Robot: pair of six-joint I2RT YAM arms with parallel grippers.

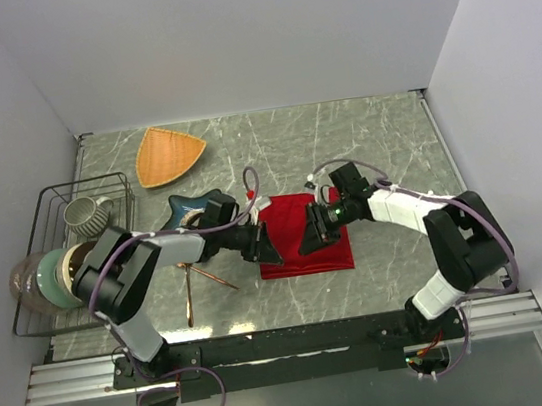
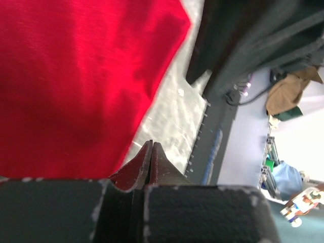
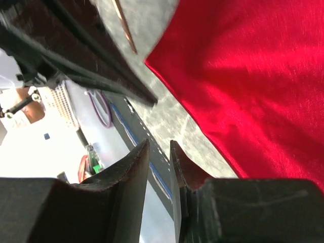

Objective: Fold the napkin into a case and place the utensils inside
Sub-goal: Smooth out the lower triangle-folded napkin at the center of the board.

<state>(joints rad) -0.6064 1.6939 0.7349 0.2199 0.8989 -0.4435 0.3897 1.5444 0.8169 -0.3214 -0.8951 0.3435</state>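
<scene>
Napkin: soft, light, limp; pinch edge beside claw tips. Left gripper closed together there; right gripper slightly apart, empty.

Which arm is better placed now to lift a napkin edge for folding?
Probably left: the left gripper is shut right at the napkin edge; the right gripper, jaws slightly apart, holds nothing.

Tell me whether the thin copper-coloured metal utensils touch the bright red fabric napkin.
Apart. The top view shows bare grey table between the utensils and the napkin.
</scene>
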